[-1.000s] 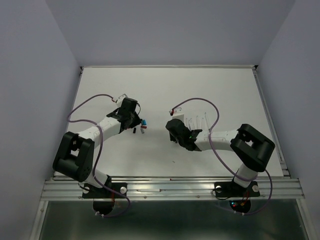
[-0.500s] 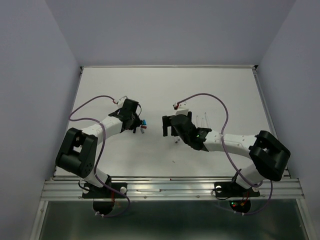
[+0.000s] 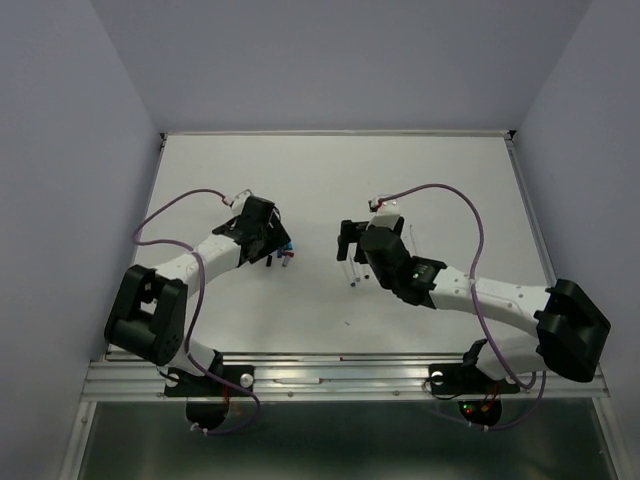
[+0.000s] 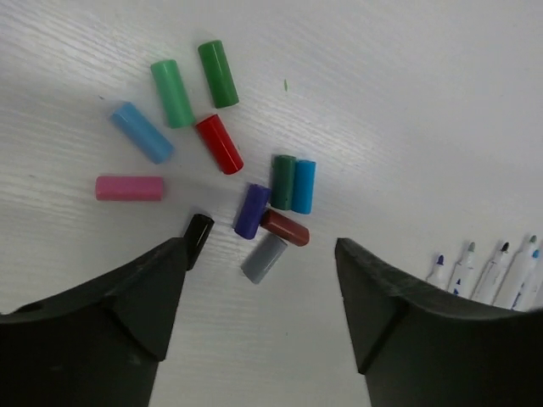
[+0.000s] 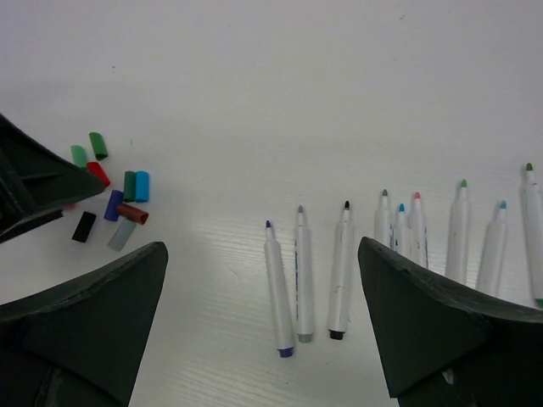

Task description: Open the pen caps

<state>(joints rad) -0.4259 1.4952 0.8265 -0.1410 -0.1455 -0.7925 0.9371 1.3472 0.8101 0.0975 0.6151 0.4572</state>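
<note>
pens [image 5: 341, 271] parallel, tips up-frame; pen caps [image 4: 252, 210] scattered, mixed axes

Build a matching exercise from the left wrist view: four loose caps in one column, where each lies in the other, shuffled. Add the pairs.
1. pink cap
2. black cap
3. cyan cap
4. grey cap

A. side by side with the dark teal cap
B. farthest left, touching no other cap
C. just below the maroon cap
D. at the tip of one finger of the left tool

Pairs: 1-B, 2-D, 3-A, 4-C
</note>
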